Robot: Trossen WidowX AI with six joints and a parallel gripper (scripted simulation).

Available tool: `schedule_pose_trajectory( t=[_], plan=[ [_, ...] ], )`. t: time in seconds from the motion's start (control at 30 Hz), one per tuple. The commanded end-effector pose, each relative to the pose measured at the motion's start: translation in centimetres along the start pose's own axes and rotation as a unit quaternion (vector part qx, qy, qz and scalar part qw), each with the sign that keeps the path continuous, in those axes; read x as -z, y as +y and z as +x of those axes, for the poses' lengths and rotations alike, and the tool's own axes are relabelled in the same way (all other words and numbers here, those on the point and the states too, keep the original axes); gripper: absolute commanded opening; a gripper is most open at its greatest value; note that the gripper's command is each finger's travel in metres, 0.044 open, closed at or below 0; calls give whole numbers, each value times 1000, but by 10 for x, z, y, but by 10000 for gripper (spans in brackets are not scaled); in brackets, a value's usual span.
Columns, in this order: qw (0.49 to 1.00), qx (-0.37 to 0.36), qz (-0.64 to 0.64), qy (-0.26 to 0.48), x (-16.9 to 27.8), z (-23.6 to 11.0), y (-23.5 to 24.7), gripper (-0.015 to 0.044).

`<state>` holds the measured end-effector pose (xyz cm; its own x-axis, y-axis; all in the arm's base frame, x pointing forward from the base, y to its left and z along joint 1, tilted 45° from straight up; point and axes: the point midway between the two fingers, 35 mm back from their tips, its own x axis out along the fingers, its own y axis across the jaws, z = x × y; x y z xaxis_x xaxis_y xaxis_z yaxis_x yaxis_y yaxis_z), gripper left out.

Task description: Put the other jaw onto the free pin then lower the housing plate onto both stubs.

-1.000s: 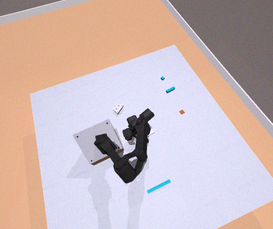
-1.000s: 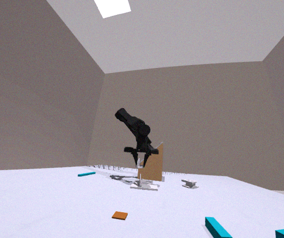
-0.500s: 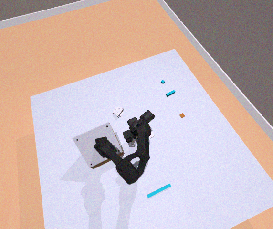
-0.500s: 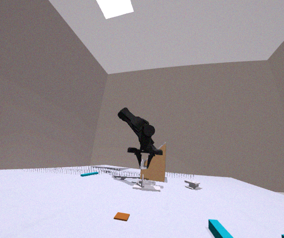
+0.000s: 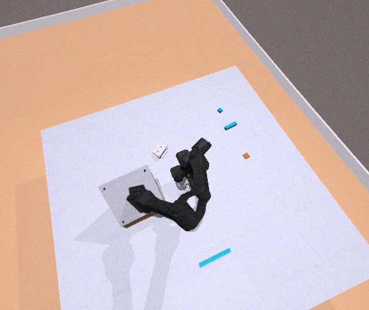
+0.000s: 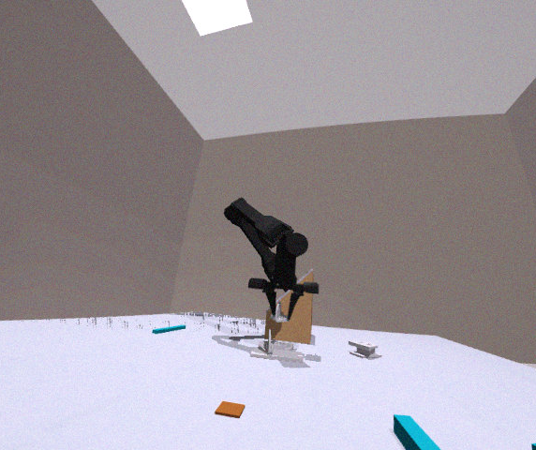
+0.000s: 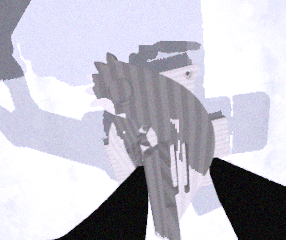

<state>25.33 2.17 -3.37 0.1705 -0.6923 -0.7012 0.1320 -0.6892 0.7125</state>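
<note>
My gripper (image 6: 281, 318) (image 7: 178, 170) is shut on a pale jaw (image 6: 278, 310) (image 7: 185, 107), which it holds above the base. The jaw has a broad curved body, with gear teeth at the upper left in the wrist view and striped shadow across it. The white base (image 6: 277, 357) (image 7: 221, 136) lies on the mat below, largely hidden by the held jaw in the wrist view. The pins and the mesh of the teeth cannot be made out. The housing plate (image 5: 159, 151) (image 6: 364, 345) appears to be the small white piece standing apart from the base, away from my fingers.
The arm's large square mount (image 5: 118, 196) stands near the base. A long cyan bar (image 5: 215, 257) (image 6: 169, 329), a short cyan bar (image 5: 230, 125) (image 6: 413, 432), a cyan block (image 5: 219, 110) and an orange tile (image 5: 246, 155) (image 6: 230, 409) lie on the pale mat (image 5: 278, 233).
</note>
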Motion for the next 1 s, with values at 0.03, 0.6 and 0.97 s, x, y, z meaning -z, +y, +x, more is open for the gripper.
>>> schedule_pose_trajectory(
  t=[0.03,0.6,0.97],
  plan=[
    [1000,4,3,3,11,-2,-13,134],
    [1000,3,4,3,21,-1,-30,134],
    [1000,3,4,3,21,-1,-30,134]
  ],
)
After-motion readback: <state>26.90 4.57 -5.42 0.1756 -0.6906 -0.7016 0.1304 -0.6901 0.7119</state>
